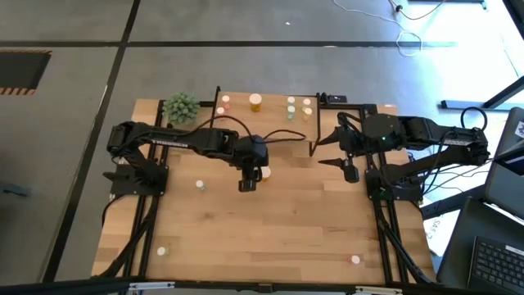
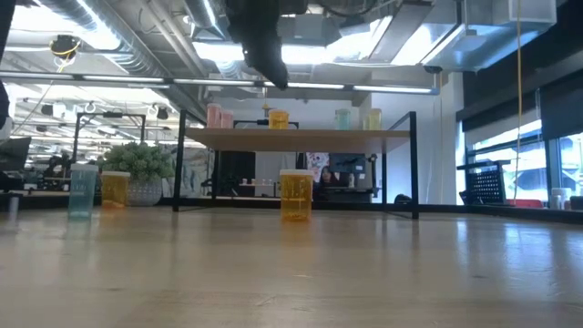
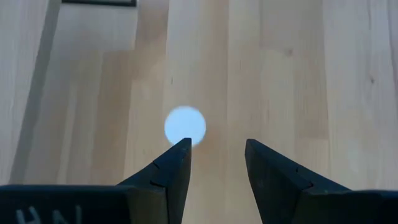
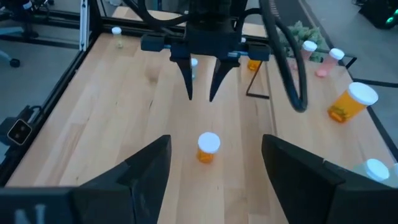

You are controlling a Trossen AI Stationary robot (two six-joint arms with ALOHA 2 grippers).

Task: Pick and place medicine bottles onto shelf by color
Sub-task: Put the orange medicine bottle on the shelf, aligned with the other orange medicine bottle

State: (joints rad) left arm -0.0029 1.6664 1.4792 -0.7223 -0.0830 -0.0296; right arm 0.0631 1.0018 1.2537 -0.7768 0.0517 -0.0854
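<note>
One orange bottle (image 4: 208,148) stood mid-tabletop, near shelf (image 2: 301,138); left hand (image 4: 202,81) poised above it, fingers parted, nothing held. Approach step judged underway; descent, closure needed next. Right hand (image 1: 350,170) parked wide, empty.

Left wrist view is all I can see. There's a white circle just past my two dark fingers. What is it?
Observer: It's the pale cap of an orange bottle. The bottle stands upright on the table.
Operator: Are my fingers touching it?
Observer: No. The right wrist view shows the left gripper open and pointing down, with clear air between its tips and the cap.
</note>
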